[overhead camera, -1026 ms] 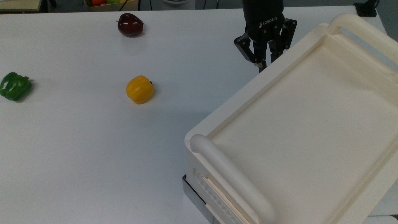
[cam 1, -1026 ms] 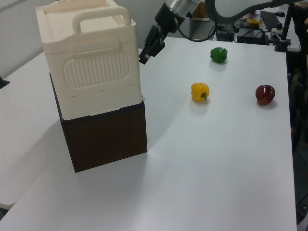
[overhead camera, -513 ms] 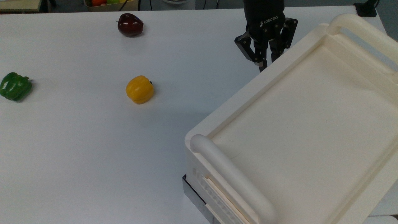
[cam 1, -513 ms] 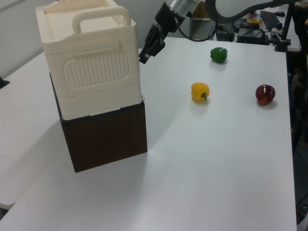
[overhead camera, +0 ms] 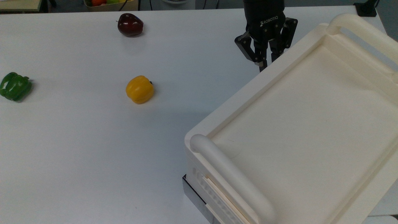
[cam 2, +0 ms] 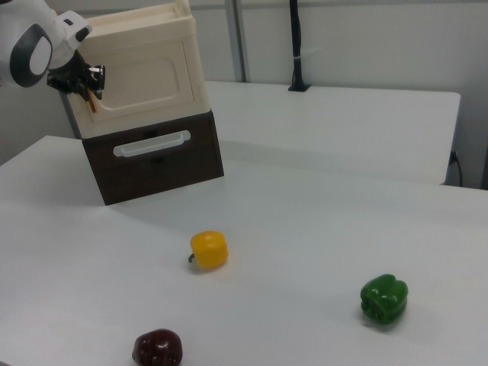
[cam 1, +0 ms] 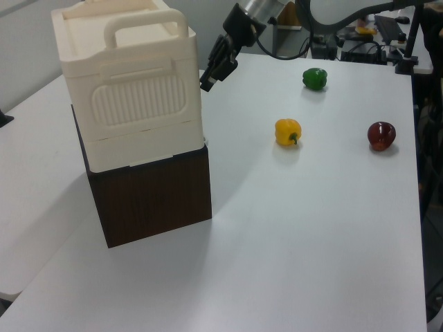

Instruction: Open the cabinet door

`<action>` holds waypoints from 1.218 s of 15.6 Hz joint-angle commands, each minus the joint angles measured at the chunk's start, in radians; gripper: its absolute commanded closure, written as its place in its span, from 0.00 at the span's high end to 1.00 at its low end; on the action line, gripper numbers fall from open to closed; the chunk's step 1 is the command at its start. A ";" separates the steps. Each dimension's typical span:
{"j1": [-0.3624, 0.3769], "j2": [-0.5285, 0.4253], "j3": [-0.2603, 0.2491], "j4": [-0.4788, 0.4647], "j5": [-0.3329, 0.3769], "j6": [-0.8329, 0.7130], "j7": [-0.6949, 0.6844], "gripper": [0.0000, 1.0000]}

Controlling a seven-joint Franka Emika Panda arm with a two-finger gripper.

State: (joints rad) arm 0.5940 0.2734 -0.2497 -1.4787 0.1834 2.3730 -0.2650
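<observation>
Right view gives me the clearest look at the job: the cabinet door (cam 2: pixel 145 76), a flat cream panel on the front of the cream cabinet (cam 2: pixel 164 30), sits flush with the cabinet front, and I see a short copper-coloured handle (cam 2: pixel 91 101) at the right view's left edge of the panel. My gripper (cam 2: pixel 85 88) is right at that handle, its dark fingers (cam 2: pixel 76 80) part open around the copper bar as far as I can make out. Below the door I read a dark brown drawer (cam 2: pixel 156 160) with a pale bar pull (cam 2: pixel 151 144).

From the top view I look down on the cabinet's recessed cream top, with a thick rounded tube handle (overhead camera: pixel 231 177) at the near end. The gripper (overhead camera: pixel 262 63) hangs just beside the long edge of the cabinet, fingertips close together and partly hidden behind the rim.

On the white table (overhead camera: pixel 77 140) I count a yellow pepper (overhead camera: pixel 139 89), a green pepper (overhead camera: pixel 15 86) and a dark red apple (overhead camera: pixel 130 24), all well apart from the cabinet.

Over in the left view the gripper (cam 1: pixel 208 83) sits beside the cabinet's far corner.
</observation>
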 commanded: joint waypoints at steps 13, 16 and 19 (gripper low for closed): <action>0.021 -0.019 -0.023 -0.006 0.002 -0.042 -0.053 0.32; 0.027 0.004 -0.025 -0.005 0.004 0.000 -0.053 0.32; 0.032 0.020 -0.025 -0.005 0.004 0.049 -0.051 0.32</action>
State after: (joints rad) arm 0.5974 0.2796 -0.2503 -1.4780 0.1835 2.3647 -0.3057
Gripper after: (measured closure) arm 0.674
